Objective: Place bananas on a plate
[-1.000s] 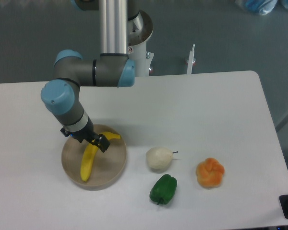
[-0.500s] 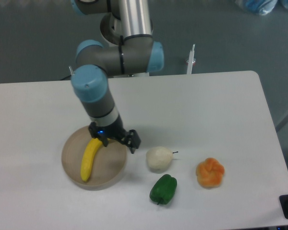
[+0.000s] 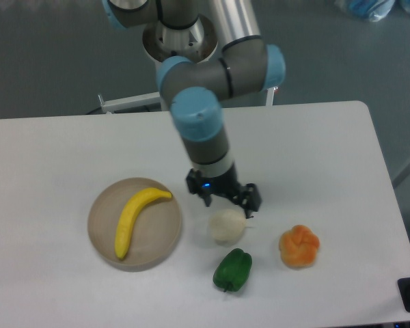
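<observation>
The plate (image 3: pixel 134 225) sits at the lower left of the frame on the white counter (image 3: pixel 314 157); it contains one item, the banana (image 3: pixel 135 217), which lies diagonally across it with its upper tip toward the plate's upper right rim and its lower tip toward the lower left; the banana rests wholly within the rim and nothing touches it.

To the right of the plate, at lower centre, a whitish round fruit (image 3: pixel 226 226) with a short dark stem lies on the counter; a green pepper (image 3: pixel 232 270) lies just below it; an orange lumpy fruit (image 3: pixel 299 246) lies further right, apart from both.

The gripper (image 3: pixel 223 196) hangs at frame centre, directly above the upper edge of the whitish round fruit and well clear of the plate; its fingers hold nothing; the spread between them cannot be judged from this angle, so whether it stands open or closed cannot be told.

Differences from the earlier frames: one second ago the gripper was over the plate at the banana's upper end; half a second ago it was at the plate's right rim; it is now right of the plate; the banana lies uncovered in the same place on the plate; the three other items have not shifted.
</observation>
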### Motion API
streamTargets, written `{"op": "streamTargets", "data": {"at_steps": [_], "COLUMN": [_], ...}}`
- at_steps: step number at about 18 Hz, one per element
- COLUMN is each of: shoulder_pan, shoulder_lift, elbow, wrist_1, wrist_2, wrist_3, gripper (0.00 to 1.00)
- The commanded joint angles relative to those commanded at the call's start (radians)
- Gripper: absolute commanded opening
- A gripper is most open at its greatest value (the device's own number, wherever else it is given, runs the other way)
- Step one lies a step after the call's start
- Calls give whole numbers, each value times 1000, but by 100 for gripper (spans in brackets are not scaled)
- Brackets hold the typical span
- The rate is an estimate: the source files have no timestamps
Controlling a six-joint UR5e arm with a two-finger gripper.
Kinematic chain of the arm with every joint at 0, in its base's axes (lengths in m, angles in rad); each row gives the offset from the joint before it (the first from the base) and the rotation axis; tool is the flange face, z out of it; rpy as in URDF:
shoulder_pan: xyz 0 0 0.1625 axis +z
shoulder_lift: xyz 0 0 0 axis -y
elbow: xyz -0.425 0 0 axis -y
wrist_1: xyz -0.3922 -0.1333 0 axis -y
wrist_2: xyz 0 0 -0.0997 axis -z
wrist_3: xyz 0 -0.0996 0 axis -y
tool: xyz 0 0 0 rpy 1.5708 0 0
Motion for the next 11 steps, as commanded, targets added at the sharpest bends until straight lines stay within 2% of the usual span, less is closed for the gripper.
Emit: {"op": "streamTargets", "data": {"at_steps": [5, 9, 11], "shoulder_pan": [61, 63, 63], "shoulder_lift": [17, 15, 15], "elbow": [3, 8, 8], "wrist_1": [0, 3, 5], "wrist_2": [-3, 6, 6], "wrist_3": [158, 261, 264], "gripper": [100, 100, 100]}}
